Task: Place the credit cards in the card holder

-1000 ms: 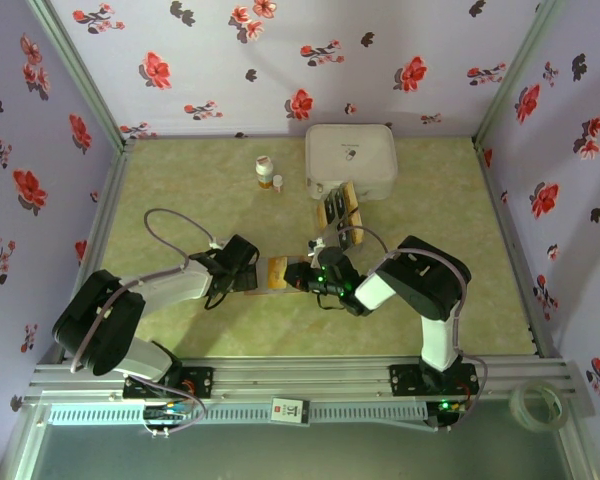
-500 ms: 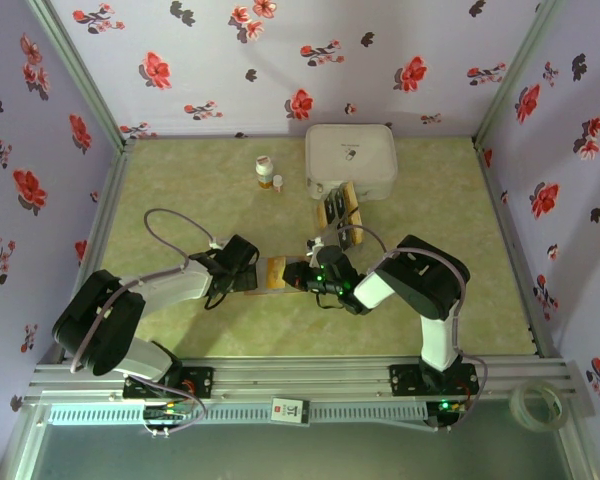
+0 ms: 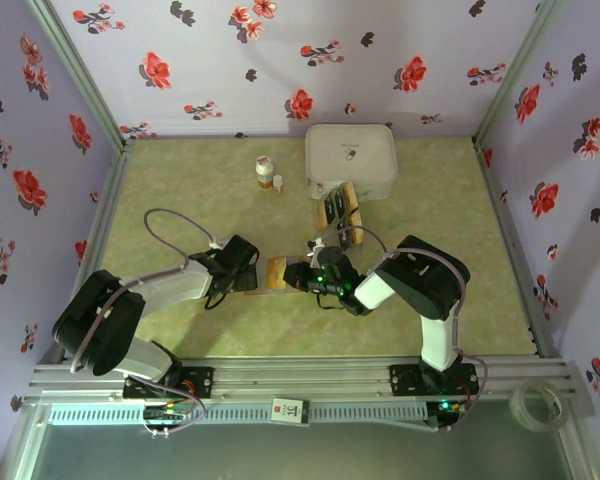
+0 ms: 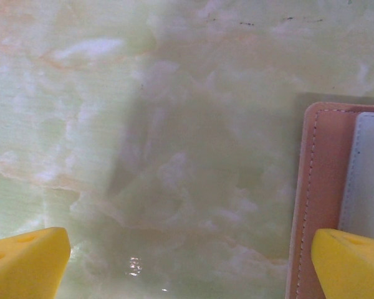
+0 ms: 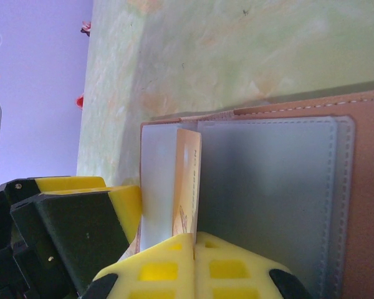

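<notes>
The card holder [image 3: 277, 273] lies open on the table between both arms, reddish-brown with a grey inner side [image 5: 268, 187]. My right gripper [image 5: 194, 240] is shut on a tan-gold credit card [image 5: 188, 180], held on edge with its far end at the grey pocket's left side. My left gripper [image 4: 187, 268] is open and low over the table. Its right finger [image 4: 352, 261] rests at the holder's brown edge [image 4: 321, 187], and its left finger [image 4: 25, 261] is over bare table. In the top view the left gripper [image 3: 248, 268] and right gripper [image 3: 306, 276] flank the holder. More credit cards [image 3: 338, 208] lie by the white box.
A large white rounded box [image 3: 350, 158] stands at the back of the table. Two small bottles [image 3: 266, 172] stand to its left. Flowered walls close in the table on three sides. A roll of tape [image 3: 538, 404] lies outside the frame at the near right.
</notes>
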Robot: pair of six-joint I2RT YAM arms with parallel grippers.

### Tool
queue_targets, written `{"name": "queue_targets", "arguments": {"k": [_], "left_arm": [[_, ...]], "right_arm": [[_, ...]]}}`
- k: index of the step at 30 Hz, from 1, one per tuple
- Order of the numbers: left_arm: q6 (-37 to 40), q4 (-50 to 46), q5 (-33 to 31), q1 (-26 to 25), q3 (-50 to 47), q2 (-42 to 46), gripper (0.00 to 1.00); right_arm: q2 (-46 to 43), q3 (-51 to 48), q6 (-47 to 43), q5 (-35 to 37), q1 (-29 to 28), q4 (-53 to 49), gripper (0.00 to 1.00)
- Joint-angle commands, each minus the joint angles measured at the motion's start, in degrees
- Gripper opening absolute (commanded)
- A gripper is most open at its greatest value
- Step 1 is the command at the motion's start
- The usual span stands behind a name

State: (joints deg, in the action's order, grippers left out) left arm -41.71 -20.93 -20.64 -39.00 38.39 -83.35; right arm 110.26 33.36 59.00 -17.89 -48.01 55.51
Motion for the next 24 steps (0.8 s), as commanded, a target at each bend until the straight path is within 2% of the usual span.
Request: {"name": "queue_targets", "arguments": {"k": [1,17,20,24], "left_arm": [[-0.78,-1.65,-1.44,-0.46,-1.53,0.73,1.0],[-0.58,-1.92,-1.42,-0.47,-1.56,1.44,1.0],[-0.64,-1.93,-1.42,-0.53,-1.55,1.46,1.0],[-0.6,-1.95,-1.42,-0.48,-1.41,1.47,0.99]], "right_arm": [[1.36,-1.21,-0.22,0.09,-0.42,-6.63,0.06],[3.26,0.82,0.32,-1.82,-0.77,-7.63,0.08],[3.32,0.97,0.24,-1.91,-0.77,-8.17,0.11],[2.87,1.38,-0.37,-1.99,-0.73,-9.85,0.22]]}}
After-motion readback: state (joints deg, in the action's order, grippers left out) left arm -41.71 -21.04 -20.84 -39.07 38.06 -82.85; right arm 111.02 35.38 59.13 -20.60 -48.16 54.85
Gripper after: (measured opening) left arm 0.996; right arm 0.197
